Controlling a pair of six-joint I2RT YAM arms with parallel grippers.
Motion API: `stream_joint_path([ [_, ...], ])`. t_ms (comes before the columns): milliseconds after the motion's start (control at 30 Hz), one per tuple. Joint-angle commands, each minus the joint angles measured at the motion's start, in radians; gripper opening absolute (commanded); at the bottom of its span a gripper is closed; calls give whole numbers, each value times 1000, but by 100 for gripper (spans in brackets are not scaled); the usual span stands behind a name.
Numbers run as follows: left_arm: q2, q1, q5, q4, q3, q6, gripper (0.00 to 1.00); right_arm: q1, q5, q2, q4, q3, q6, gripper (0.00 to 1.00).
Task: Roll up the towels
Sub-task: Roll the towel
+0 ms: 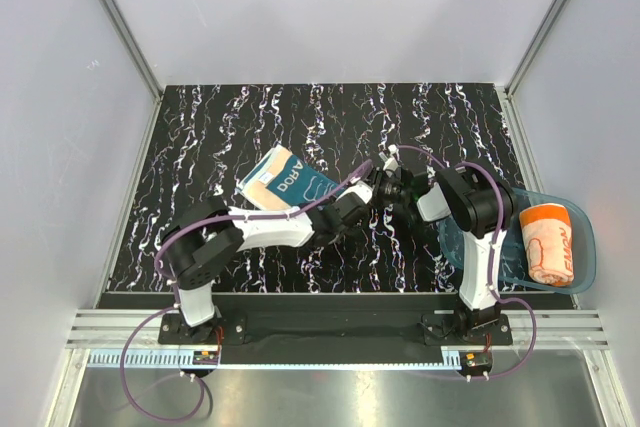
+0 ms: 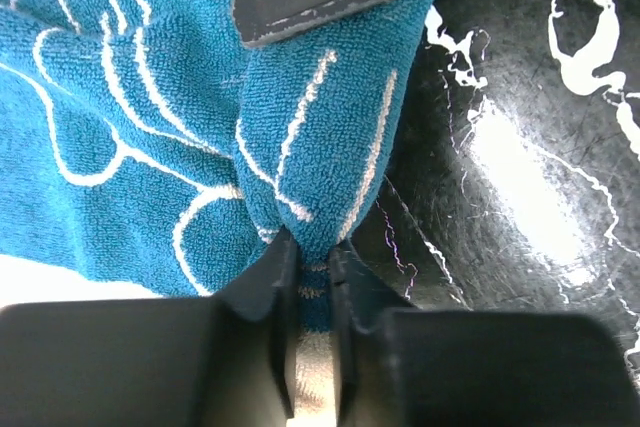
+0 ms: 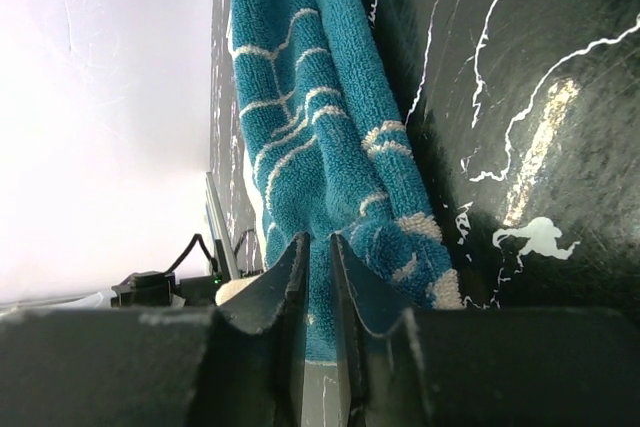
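in wrist views, left gripper [image 2: 312, 247] and right gripper [image 3: 318, 247] tight on teal towel [image 2: 120, 127]; overhead alone, orange towel [image 1: 548, 242]

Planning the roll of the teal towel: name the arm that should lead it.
Left, probably. Both arms pinch the teal towel, but the left gripper has the broad cloth spread right beside it, while the right gripper holds only a narrow strip at the edge.
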Motion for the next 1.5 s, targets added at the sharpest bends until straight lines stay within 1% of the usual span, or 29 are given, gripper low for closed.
stream_joint_path([
  [0, -14, 25, 100, -18, -41, -13, 4, 13, 23, -34, -129, 24, -50, 21],
  [33, -17, 26, 116, -16, -44, -12, 2, 11, 23, -63, -162, 45, -70, 22],
  [67, -22, 29, 131, -16, -46, -13, 0, 10, 28, -83, -258, 59, -86, 25],
  [133, -35, 37, 206, -18, -44, -26, 0, 8, 55, -167, -370, 108, -143, 37],
  [167, -38, 38, 231, -21, -40, -35, 0, 7, 96, -200, -506, 131, -165, 43],
  [200, -49, 38, 280, -18, -37, -59, 0, 2, 121, -232, -581, 155, -189, 50],
  [233, -52, 40, 303, -13, -35, -71, 0, -6, 150, -293, -745, 218, -238, 55],
  [267, -57, 43, 323, -10, -32, -105, 0, -13, 228, -323, -831, 252, -261, 58],
  [300, -69, 48, 367, -2, -34, -124, 0, -21, 273, -349, -913, 325, -281, 62],
  [333, -75, 52, 390, 11, -34, -139, 0, -29, 313, -391, -1000, 361, -315, 65],
  [367, -81, 63, 412, 19, -35, -153, 0, -53, 348, -410, -1130, 393, -329, 68],
  [433, -97, 74, 464, 34, -40, -190, 0, -72, 442, -454, -1241, 486, -367, 73],
  [467, -106, 86, 485, 41, -41, -209, 0, -85, 494, -467, -1334, 513, -383, 74],
  [500, -109, 94, 522, 45, -47, -222, 0, -93, 520, -478, -1373, 554, -396, 75],
  [567, -126, 123, 576, 77, -61, -262, 0, -105, 571, -519, -1459, 577, -429, 76],
  [633, -140, 147, 675, 137, -96, -301, 0, -109, 591, -576, -1490, 574, -438, 78],
  [667, -146, 179, 712, 165, -116, -326, 0, -110, 597, -597, -1510, 567, -438, 79],
  [700, -160, 198, 790, 226, -132, -379, 0, -110, 594, -619, -1512, 542, -432, 79],
  [733, -164, 216, 827, 249, -167, -412, 0, -110, 586, -664, -1510, 527, -426, 79],
  [767, -172, 254, 891, 283, -185, -474, 0, -110, 559, -686, -1506, 510, -415, 79],
  [833, -172, 293, 929, 332, -225, -535, 0, -110, 507, -744, -1489, 450, -401, 80],
  [867, -166, 328, 941, 332, -231, -573, 0, -110, 440, -760, -1466, 429, -397, 79],
  [967, -131, 396, 1028, 370, -268, -649, 0, -109, 317, -818, -1388, 328, -360, 79],
  [1000, -115, 413, 1099, 418, -276, -674, 0, -107, 295, -844, -1365, 271, -337, 79],
  [1100, -60, 463, 1194, 517, -304, -749, 0, -86, 281, -872, -1290, 160, -306, 79],
  [1233, -14, 491, 1239, 541, -299, -766, 0, -3, 299, -863, -1159, 56, -242, 78],
  [1267, 12, 499, 1248, 551, -298, -779, 0, 43, 325, -852, -1138, 41, -231, 78],
  [1400, 73, 519, 1312, 637, -298, -825, 1, 112, 362, -772, -1014, -22, -168, 77],
  [1467, 93, 526, 1322, 634, -287, -822, 1, 129, 379, -714, -943, -32, -157, 76],
])
